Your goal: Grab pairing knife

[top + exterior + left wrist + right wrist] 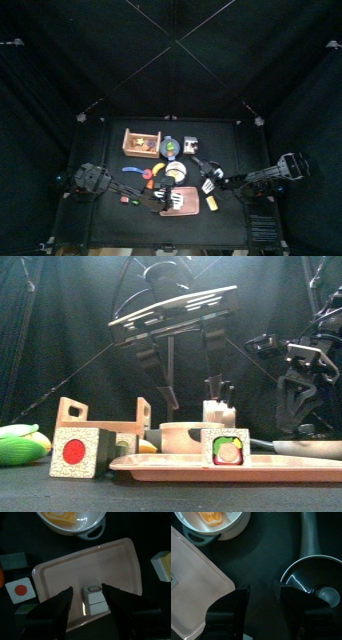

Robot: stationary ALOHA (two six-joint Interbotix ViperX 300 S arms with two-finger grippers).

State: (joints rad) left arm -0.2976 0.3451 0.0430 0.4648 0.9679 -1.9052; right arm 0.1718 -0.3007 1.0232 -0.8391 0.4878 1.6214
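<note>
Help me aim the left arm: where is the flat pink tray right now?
The flat pink tray lies at the table's front edge in the front view, directly under the open left gripper, with the white pot just beyond it.

Pink tray [189, 208] beside wooden crate [142, 141]

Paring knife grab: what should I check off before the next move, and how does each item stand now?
1. Left gripper open: ok, jaws apart.
2. Right gripper open: ok, jaws apart over bare table.
3. Both grippers free to take the knife: ok, neither holds anything.
4. Knife located: cannot tell. Dark handles stand in a white holder, but which is the paring knife is unclear.
5. A gripper lined up on the holder: not ok. The left hangs over a sushi block on the pink tray.
</note>
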